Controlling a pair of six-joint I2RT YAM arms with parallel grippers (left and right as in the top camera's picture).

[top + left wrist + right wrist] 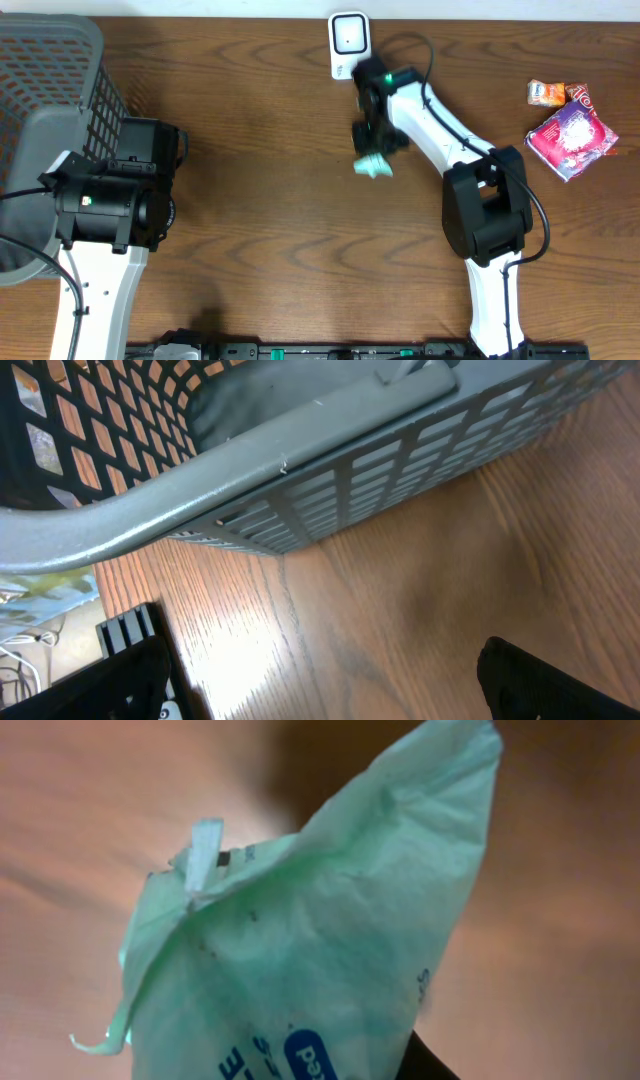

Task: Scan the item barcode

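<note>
Now: my right claw (372, 140) clamped on green packet (374, 166), jaws narrow. Packet pinched at one end between fingers, crumpled free end sticking out past tips and filling wrist view. White scanner (349, 40) on table beyond claw, near, not touching packet. My left claw (330, 670) spread wide, holding nothing, grey basket (300, 450) close ahead of it.

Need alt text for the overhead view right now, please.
The right gripper holds a light green packet near the white scanner at top centre. The left arm sits by the grey basket at left, and more snack packets lie at right.
</note>
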